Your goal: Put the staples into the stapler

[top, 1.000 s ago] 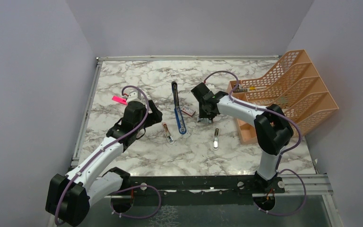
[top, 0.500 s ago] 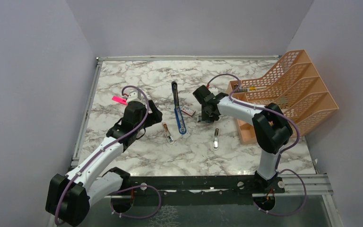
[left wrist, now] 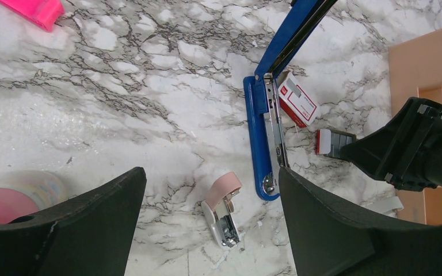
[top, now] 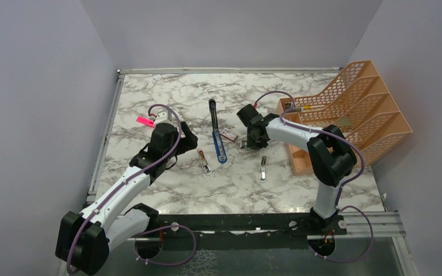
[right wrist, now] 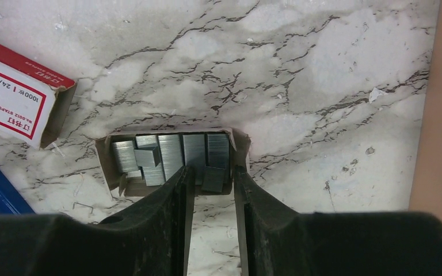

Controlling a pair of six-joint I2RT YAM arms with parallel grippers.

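The blue stapler [top: 216,132] lies open on the marble, its silver rail [left wrist: 275,132] showing. The red-and-white staple box [top: 228,135] lies just right of it, and also shows in the right wrist view [right wrist: 17,106]. The open inner tray [right wrist: 172,158] holds several grey staple blocks. My right gripper [right wrist: 214,181] is down at the tray's near edge. Its fingers stand a narrow gap apart on either side of a loose staple block [right wrist: 213,178], not pressing it. My left gripper [left wrist: 207,224] hovers wide open and empty over a small pink-and-white stapler [left wrist: 223,210], left of the blue stapler.
An orange mesh file tray [top: 345,115] stands at the right, close to the right arm. A silver piece [top: 263,168] lies near the front. A pink marker [top: 145,121] lies at the left. A pink roll [left wrist: 11,198] sits beside the left finger.
My right gripper has shifted slightly to the right over the staple tray. The left arm and the stapler have not moved.
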